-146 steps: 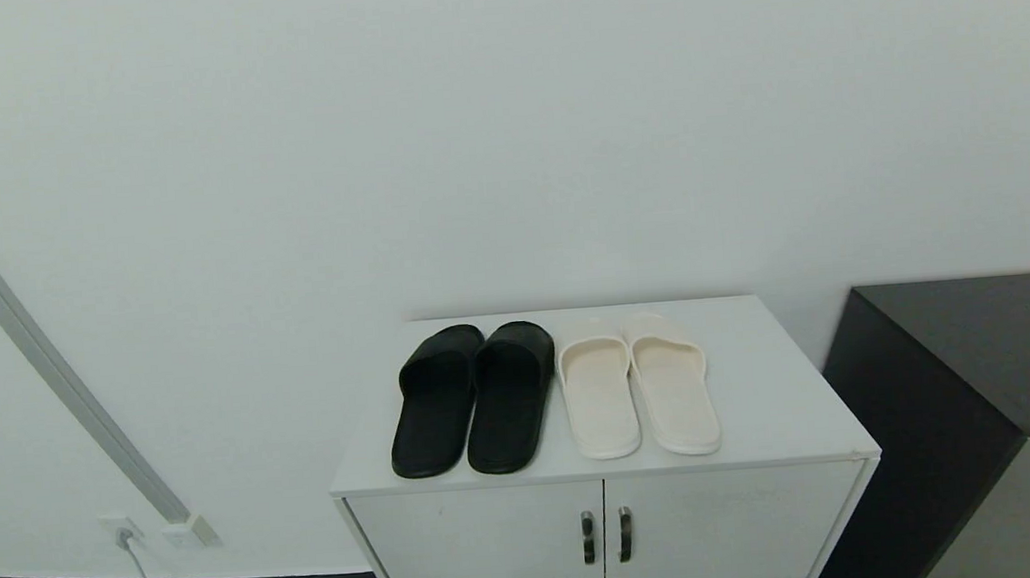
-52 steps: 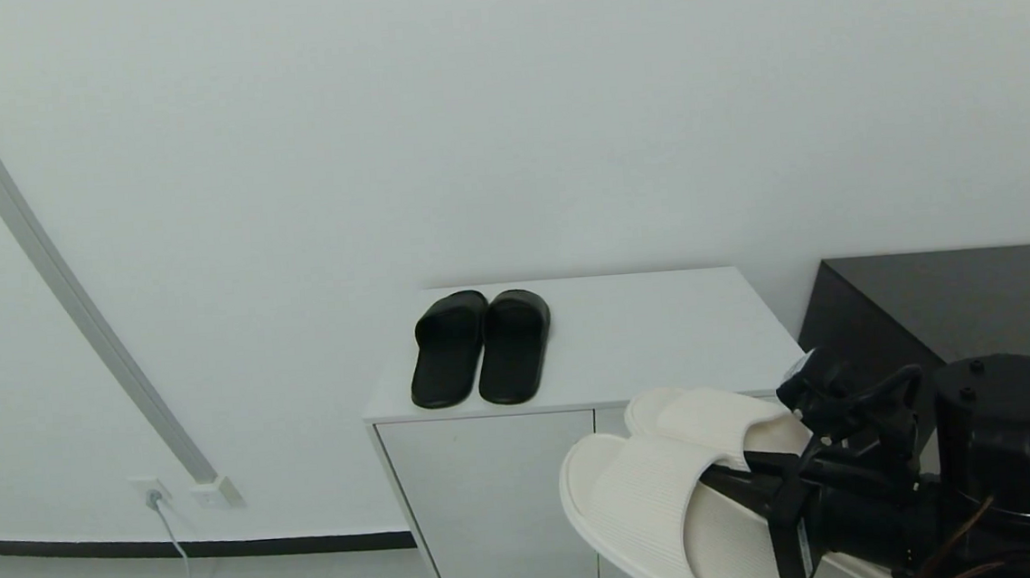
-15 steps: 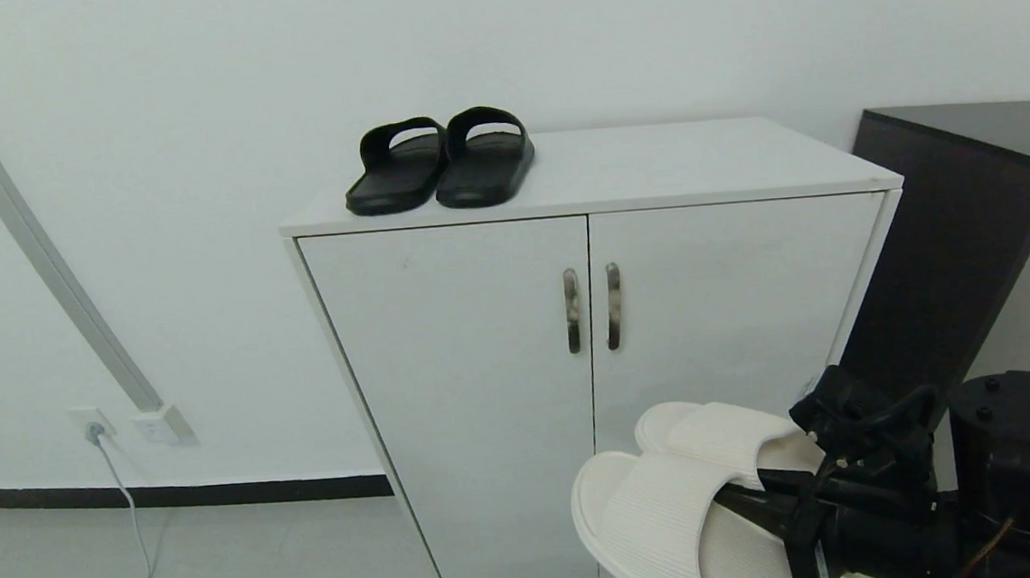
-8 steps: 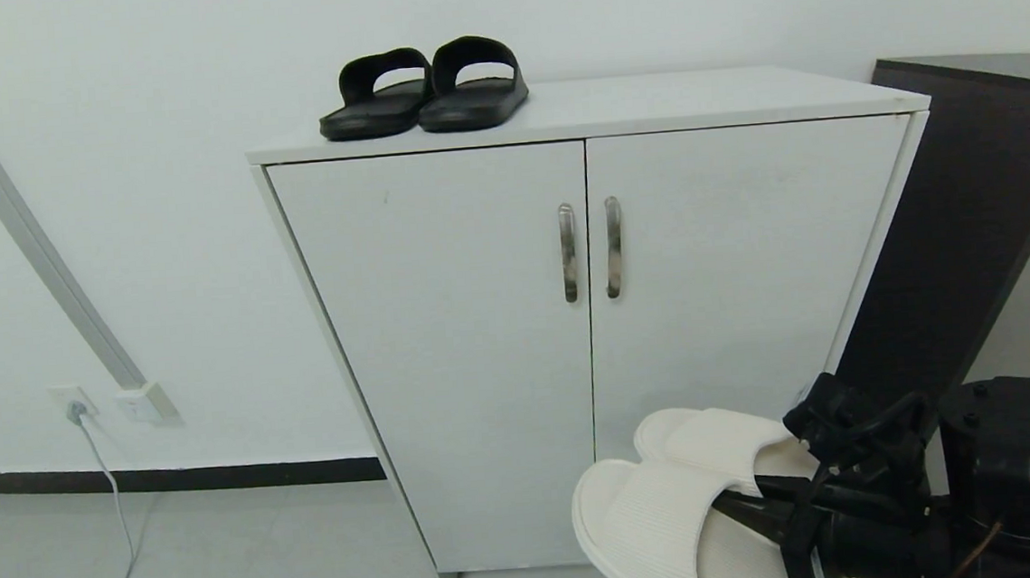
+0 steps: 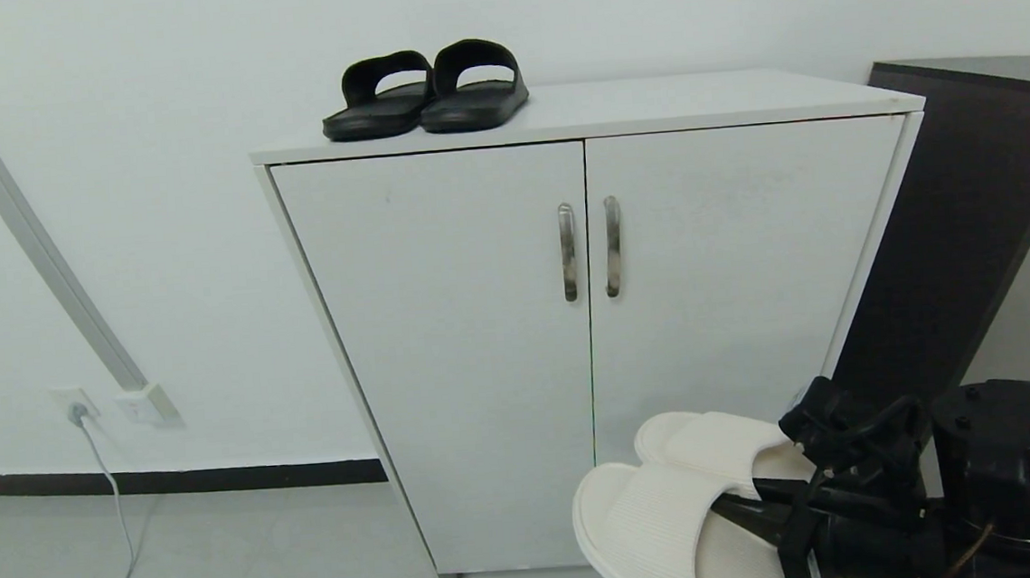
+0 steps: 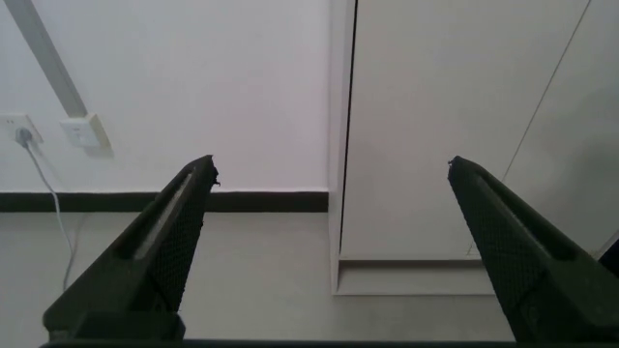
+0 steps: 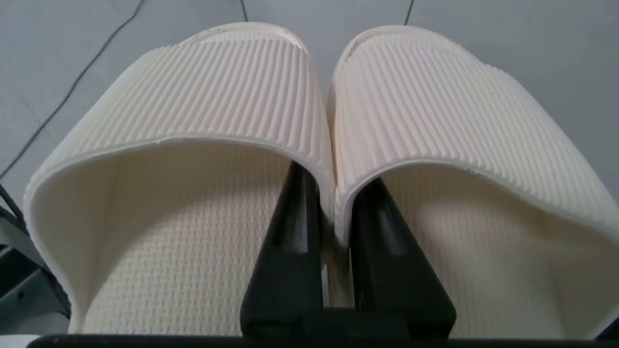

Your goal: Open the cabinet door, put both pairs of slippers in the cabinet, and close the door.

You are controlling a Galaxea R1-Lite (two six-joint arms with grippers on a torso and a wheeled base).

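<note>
Cabinet [image 5: 458, 375] is standing at centre frame in the head view, backing onto a white wall [image 5: 150, 124] and resting on a grey floor [image 5: 226, 563]. Both doors [image 5: 733, 292] are sitting closed, their two metal handles [image 5: 568, 251] hanging side by side at the middle seam. Black slippers [image 5: 427, 96] are lying as a pair on the cabinet top, toward its left end, touching each other. A dark unit [image 5: 955, 231] is standing just beside the cabinet at right. A grey conduit [image 5: 21, 224] is running diagonally down the wall at left to a socket [image 5: 78, 412], from which a cord [image 5: 120, 534] is trailing to the floor. A black skirting [image 5: 175, 482] is lining the wall's base.

White slippers [image 5: 683, 495] are hanging in the air at lower right, in front of the right door's lower part, toes pointing left. The right gripper [image 7: 334, 208] is holding them: the right wrist view is showing one finger inside each slipper, jaws narrow, pinching the two adjoining side walls together.

The left gripper [image 6: 333, 166] is hovering low with jaws spread wide, gripping nothing. Its wrist view is taking in the cabinet's lower left corner, the floor and the socket.
</note>
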